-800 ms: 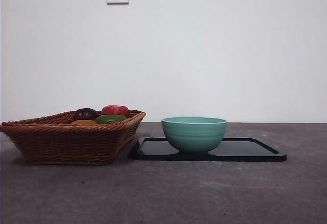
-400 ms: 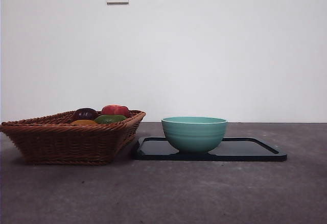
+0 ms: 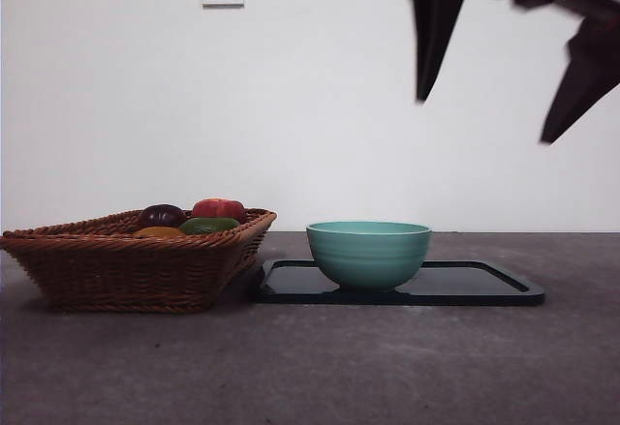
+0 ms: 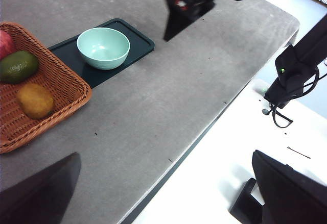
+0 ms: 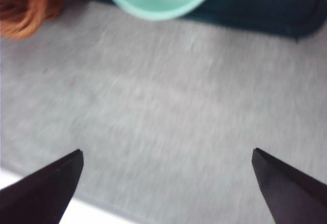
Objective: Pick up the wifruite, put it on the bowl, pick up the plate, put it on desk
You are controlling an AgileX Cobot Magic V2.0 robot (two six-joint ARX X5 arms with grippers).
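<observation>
Newly arrived above the desk to the right of the bowl (image 3: 369,254), right gripper (image 3: 504,106) fingers spread apart; left's likewise.

Left gripper (image 4: 163,193): jaws spread wide, empty, high over the desk (image 4: 168,96) edge.
Bowl (image 4: 103,47): upright on a dark tray (image 4: 138,38), empty.
Wicker basket (image 4: 61,89): just beside the tray, holding the wifruite (image 4: 35,100), a green fruit (image 4: 18,66) and a red fruit (image 4: 5,43).
Right gripper (image 4: 179,17): above the desk, near the tray.
</observation>
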